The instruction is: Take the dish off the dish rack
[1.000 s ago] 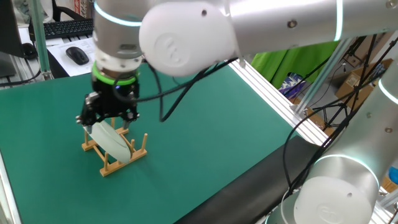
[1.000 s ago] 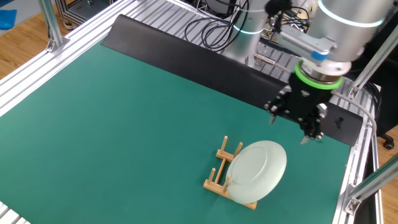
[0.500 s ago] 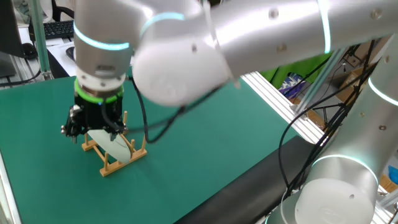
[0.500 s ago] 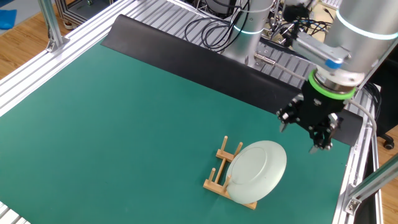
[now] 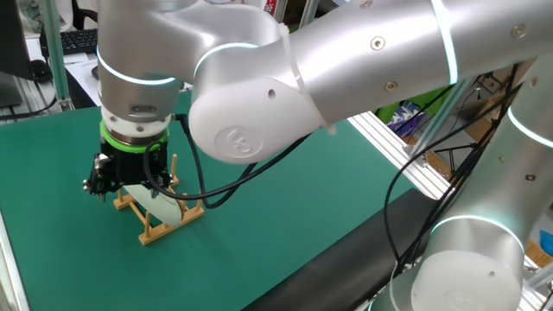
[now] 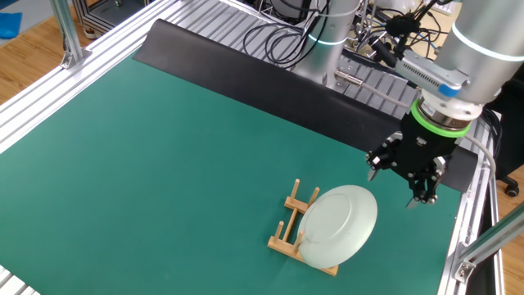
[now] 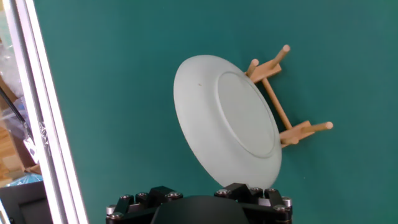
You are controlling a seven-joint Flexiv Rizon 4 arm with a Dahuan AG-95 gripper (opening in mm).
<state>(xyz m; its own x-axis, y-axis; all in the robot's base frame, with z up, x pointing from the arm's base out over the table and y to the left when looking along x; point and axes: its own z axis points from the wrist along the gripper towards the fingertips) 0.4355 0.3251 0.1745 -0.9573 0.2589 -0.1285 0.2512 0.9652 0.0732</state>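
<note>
In one fixed view, we see the gripper pointing down above and to the side of the dish, which leans in the dish rack on the green table. The jaws stand apart and grasp nothing.

In the other fixed view, we see the gripper just beside the dish, up and to its right, apart from it. The dish rack props the tilted dish.

In the hand view, we see the dish below, resting against the dish rack pegs; the fingertips are out of frame.

Readable text: none in any view.
Arm: a faint embossed round mark on the joint cover, not legible.
Dish: plain, unmarked.
</note>
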